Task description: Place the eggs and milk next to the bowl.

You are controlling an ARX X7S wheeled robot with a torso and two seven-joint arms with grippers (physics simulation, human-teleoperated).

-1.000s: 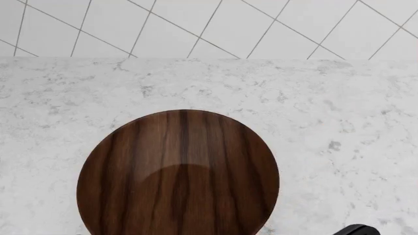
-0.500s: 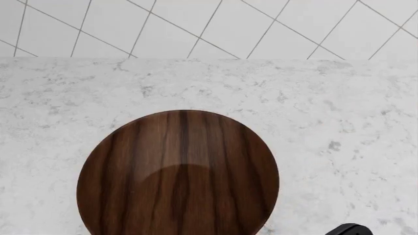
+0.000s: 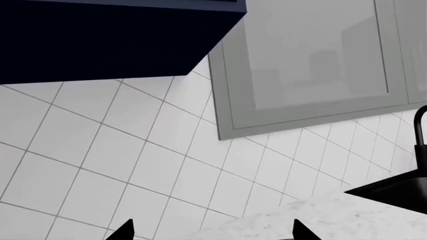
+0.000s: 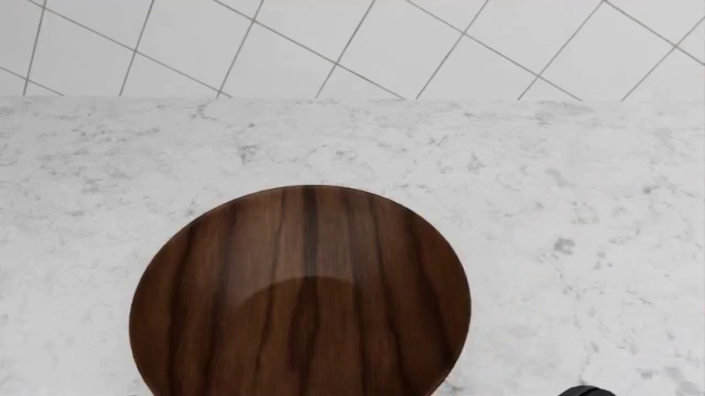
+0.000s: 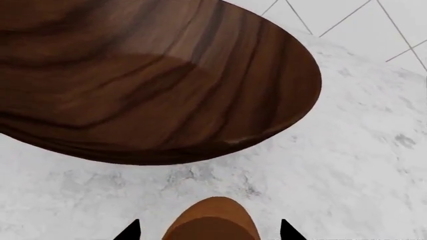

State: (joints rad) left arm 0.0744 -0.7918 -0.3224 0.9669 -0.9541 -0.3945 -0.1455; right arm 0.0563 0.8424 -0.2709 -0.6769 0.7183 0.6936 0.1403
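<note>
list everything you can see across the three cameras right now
bowl: 1, dark brown wood, on the counter, empty
egg: 1, tan-brown, between the right claw's fingertips, close beside the bowl
counter: 1, white-grey marble, under the bowl
tiled wall: 1, white, behind the counter
upper cabinet: 1, dark navy, on the wall
grey panel: 1, beside the cabinet
sink and tap: 1, black, at the counter's edge
milk: none seen
left claw: open, empty
right claw: around the egg

Bowl: large round dark-brown wooden bowl (image 4: 300, 293) with streaky grain, upright on the white marble desk (image 4: 573, 206), near its front edge.
Egg: smooth tan-brown oval egg (image 5: 212, 222), between the right pincer's fingertips (image 5: 132, 231), just beside the bowl.
</note>
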